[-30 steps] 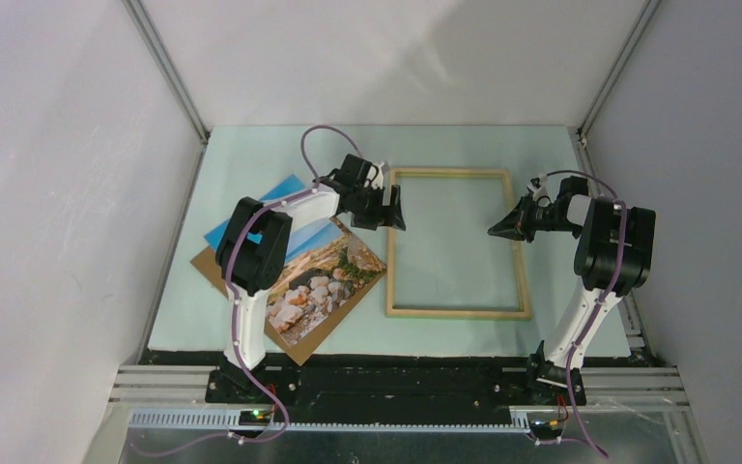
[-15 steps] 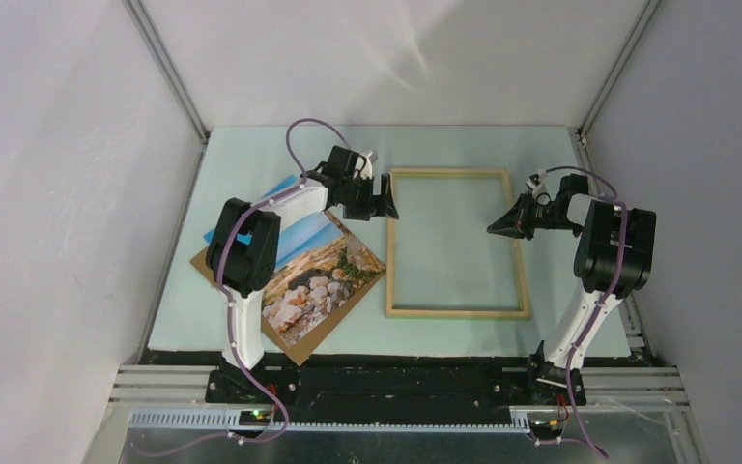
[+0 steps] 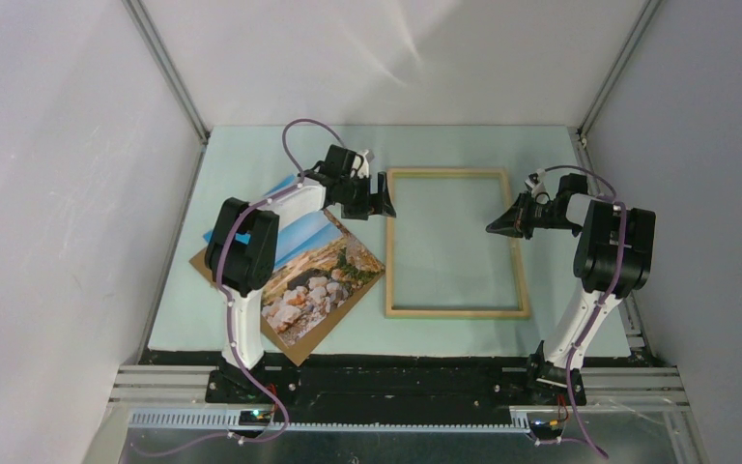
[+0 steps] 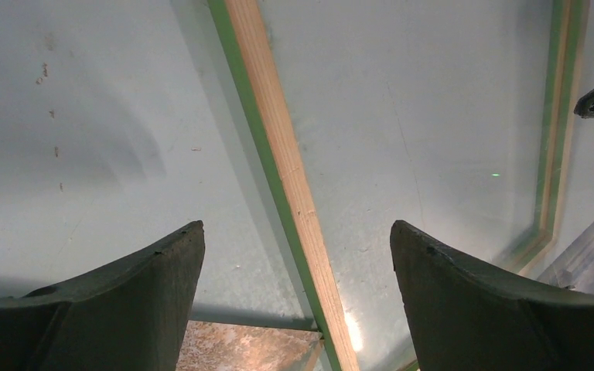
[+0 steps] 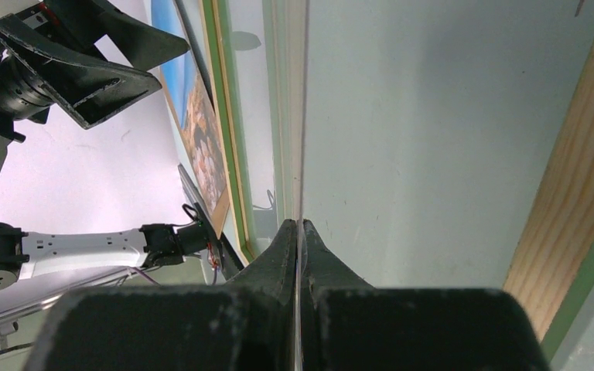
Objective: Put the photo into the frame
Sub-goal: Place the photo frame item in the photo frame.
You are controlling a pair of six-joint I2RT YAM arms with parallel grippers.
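Left gripper [image 3: 384,205]: seen from above, jaws wide apart, holding nothing, over the far left corner of the frame [image 3: 456,312].
Photo [image 3: 324,275]: flat on the table [image 3: 464,145], picture up, just left of the frame.
Left wrist: the frame's [image 4: 278,139] left side lies below the open jaws.
Right wrist: right gripper [image 5: 300,224] squeezed tight above the frame.

Left arm [image 3: 242,246] and right arm [image 3: 613,246] are showing white links, black joints, purple cables — left gripper [image 4: 295,230], dark wedge fingers [image 4: 124,301].

Bright, diffuse overhead light casts soft shadows; focus sharp.
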